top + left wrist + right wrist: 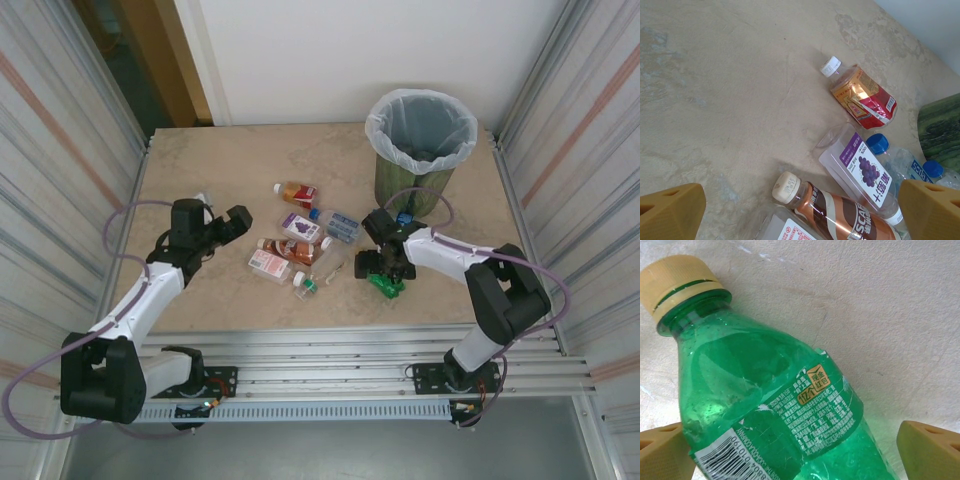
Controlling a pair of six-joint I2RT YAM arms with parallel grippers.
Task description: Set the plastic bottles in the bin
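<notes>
Green plastic is what the right gripper (385,268) looks down on. A green bottle (775,405) lies on its side on the bench (200,170), right under that gripper. The gripper is wide, with one finger on each side of the bottle's fat body, and it holds nothing yet. The bottle's long way runs from its pale cap (677,282), far from the gripper, back in between the fingers. So the fingers would squeeze across its round sides, not end to end. That looks like a good fit for a pinch.

The bin (395,185) stands just behind this gripper, at the far right of the bench, so the right arm is much nearer to it.

The left gripper (222,222) is wide too and holds nothing. It hangs over the left side of the bench. The other bottles (300,245) lie in a heap in the middle, between the two arms, off to its right. I think the green bottle should go first.
</notes>
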